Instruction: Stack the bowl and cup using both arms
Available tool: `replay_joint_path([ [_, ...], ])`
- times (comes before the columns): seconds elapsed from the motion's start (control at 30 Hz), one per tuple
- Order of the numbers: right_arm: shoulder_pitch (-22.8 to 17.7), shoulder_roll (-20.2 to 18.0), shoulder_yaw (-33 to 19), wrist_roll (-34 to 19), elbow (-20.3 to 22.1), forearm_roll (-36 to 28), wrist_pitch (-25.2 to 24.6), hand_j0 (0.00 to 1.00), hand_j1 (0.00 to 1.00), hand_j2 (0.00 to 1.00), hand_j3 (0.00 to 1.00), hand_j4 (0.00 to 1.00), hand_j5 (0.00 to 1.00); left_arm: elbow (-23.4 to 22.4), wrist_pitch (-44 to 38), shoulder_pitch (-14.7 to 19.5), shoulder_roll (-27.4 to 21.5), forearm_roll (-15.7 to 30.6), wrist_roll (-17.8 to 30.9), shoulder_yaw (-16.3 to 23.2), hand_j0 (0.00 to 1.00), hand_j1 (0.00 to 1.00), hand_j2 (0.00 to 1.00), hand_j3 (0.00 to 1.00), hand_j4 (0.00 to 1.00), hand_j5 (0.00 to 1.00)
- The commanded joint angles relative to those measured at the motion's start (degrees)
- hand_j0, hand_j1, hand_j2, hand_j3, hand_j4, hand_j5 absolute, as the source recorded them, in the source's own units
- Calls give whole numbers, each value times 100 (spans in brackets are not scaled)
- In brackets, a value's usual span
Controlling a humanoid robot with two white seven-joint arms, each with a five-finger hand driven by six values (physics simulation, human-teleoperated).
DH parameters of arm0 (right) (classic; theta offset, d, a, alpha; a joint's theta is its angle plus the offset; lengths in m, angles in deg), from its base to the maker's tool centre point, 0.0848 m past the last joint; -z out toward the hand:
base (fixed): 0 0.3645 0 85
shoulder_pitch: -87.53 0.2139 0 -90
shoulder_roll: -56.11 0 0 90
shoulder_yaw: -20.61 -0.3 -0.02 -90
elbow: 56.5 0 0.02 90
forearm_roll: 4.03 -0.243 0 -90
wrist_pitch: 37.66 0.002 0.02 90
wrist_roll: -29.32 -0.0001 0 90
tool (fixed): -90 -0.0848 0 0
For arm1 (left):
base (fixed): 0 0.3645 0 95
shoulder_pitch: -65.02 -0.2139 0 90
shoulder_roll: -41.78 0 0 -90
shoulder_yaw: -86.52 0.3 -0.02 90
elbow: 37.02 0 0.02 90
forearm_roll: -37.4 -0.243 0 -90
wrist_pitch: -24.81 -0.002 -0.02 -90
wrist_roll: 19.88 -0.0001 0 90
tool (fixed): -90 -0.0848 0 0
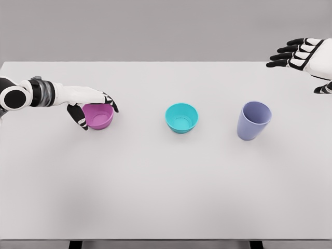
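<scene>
Purple bowl [98, 116], teal bowl [181, 117] — lavender cup [253, 120] (table [166, 192] white).

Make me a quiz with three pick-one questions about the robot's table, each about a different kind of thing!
1. Where is the teal plastic bowl?
A. Between the other two containers
B. At the far left
C. On the floor

2. How many containers stand on the white table?
A. One
B. Three
C. Five

3. What is the left hand doing?
A. Waving in the air
B. Lying flat on the table
C. Wrapped around the pink plastic bowl

Answers: 1 A, it sits between the pink bowl and the lavender plastic cup. 2 B, two bowls and one cup. 3 C, its fingers curl around the rim, while the right hand hovers open at the far right.
</scene>
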Motion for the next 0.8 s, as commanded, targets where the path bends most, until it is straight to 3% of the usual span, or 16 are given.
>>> replay_joint_path([
  [0.0, 0, -5, 1, 3, 6, -25, -17, 100, 100, 100, 100, 100, 100, 2, -15, 0, -2, 23, 0, -6, 75, 75, 75, 75, 75, 75],
  [0.77, 0, -14, 1, 3, 6, -25, -17, 100, 100, 100, 100, 100, 100, 213, 29, 176, 59, 76, 0, -68, 74, 74, 74, 74, 74, 74],
])
